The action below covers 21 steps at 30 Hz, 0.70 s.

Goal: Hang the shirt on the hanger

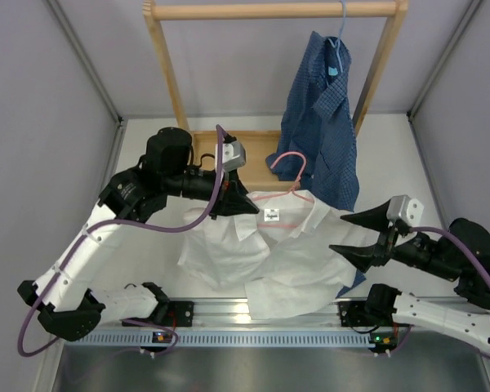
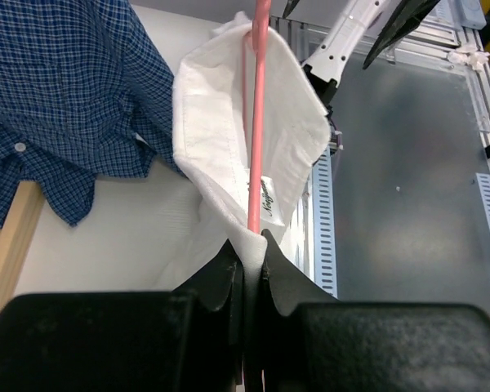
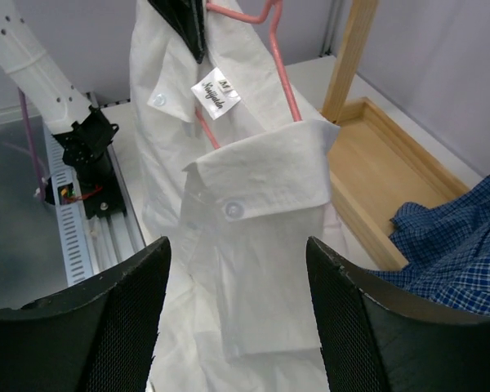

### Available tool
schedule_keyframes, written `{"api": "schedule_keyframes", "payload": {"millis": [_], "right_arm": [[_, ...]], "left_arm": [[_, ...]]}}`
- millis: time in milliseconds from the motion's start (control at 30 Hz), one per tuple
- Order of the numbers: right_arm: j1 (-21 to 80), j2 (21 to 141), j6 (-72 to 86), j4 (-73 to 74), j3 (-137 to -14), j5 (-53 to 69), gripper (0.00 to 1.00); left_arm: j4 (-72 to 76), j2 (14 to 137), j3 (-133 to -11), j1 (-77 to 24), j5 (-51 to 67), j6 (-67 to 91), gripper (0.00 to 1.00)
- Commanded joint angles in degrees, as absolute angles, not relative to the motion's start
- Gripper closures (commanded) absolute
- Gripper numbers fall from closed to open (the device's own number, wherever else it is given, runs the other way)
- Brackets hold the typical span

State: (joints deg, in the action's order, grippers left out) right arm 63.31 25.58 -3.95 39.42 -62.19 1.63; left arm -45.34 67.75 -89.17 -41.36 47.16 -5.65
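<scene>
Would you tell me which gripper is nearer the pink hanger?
Left. The left gripper is shut on the hanger and shirt; the right gripper stands open, clear of the hanger.

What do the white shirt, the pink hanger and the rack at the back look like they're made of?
The shirt: thin matte woven cloth, likely cotton; it creases and drapes. The hanger: thin wire with a smooth pink coating, probably plastic over metal. The rack: pale, unpainted-looking wood, matte tan.

Lighting: bright, even, diffuse from overhead; soft shadows beneath the shirt [image 1: 261, 253]. Top view sharp; wrist views softer at the close fingers [image 2: 216, 286].
</scene>
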Motion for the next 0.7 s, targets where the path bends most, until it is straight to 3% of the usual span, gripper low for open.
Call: {"api": "schedule_keyframes", "payload": {"millis": [0, 233, 433, 500, 600, 667], "right_arm": [[63.46, 24.95, -3.78, 38.31, -61.70, -3.94, 0.35], [63.46, 33.65, -0.79, 46.04, -68.46, -9.67, 0.33], [63.46, 37.18, -0.44, 48.86, -71.37, -0.64, 0.33], [63.46, 38.40, -0.53, 50.18, -71.72, 7.71, 0.34], [63.46, 40.25, -1.14, 51.33, -71.98, 13.70, 0.51], [63.46, 40.52, -1.49, 51.50, -72.16, 13.72, 0.79]], "left_arm": [[-40.25, 65.92, -90.71, -41.04, 47.27, -5.27, 1.00], [-40.17, 63.20, -86.14, -41.04, 58.61, -13.44, 1.00], [-40.08, 62.31, -84.20, -41.04, 63.62, -17.31, 1.00], [-40.08, 62.23, -84.02, -41.04, 63.81, -17.84, 1.00], [-40.08, 62.23, -84.11, -41.04, 65.13, -18.72, 1.00], [-40.08, 62.31, -84.29, -41.04, 63.56, -18.72, 1.00]]}}
